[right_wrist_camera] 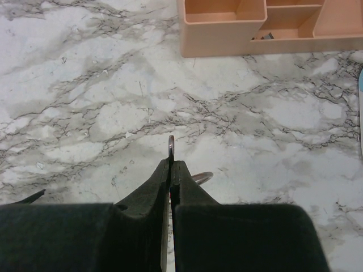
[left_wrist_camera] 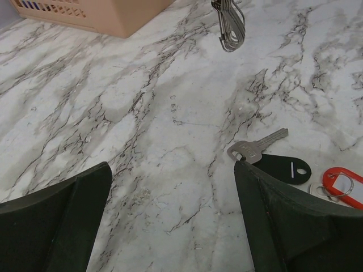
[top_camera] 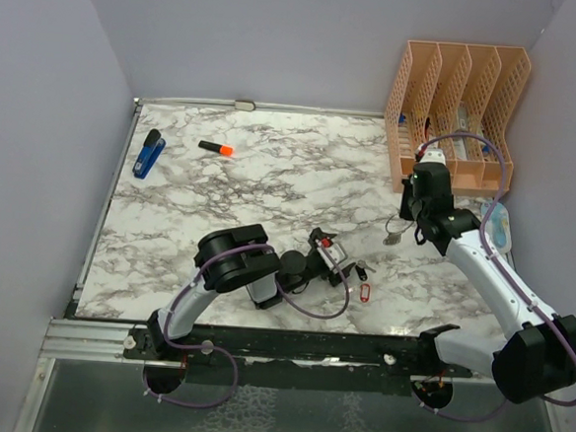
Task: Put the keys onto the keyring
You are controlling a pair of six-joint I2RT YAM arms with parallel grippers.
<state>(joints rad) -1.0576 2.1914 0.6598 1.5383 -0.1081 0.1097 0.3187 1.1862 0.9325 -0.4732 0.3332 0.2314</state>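
Starting nearest us, the left gripper [left_wrist_camera: 171,170] hangs low over the marble table [top_camera: 270,185] with its jaws spread wide and nothing between them. Just beyond its right finger lies a silver key [left_wrist_camera: 258,148], flat on the stone with a black tag [left_wrist_camera: 283,168] at its head, and a red tag [left_wrist_camera: 345,187] beside that.

We judge these light, stiff and thin, lying flush on a slick surface, so they look awkward to pinch. The thicker head or a plastic tag seems the better place to take hold.

The red tag is cut off at the picture's edge.

Further out, the right gripper [right_wrist_camera: 171,167] is pinched tight on the keyring [right_wrist_camera: 171,141], held above the table with a bunch of keys dangling from it. The ring looks like springy wire that could twist in the pinch. We see most of its loop past the fingertips but cannot find its split.

Farthest back stand the orange organiser [top_camera: 459,109] and a marker [top_camera: 216,149].
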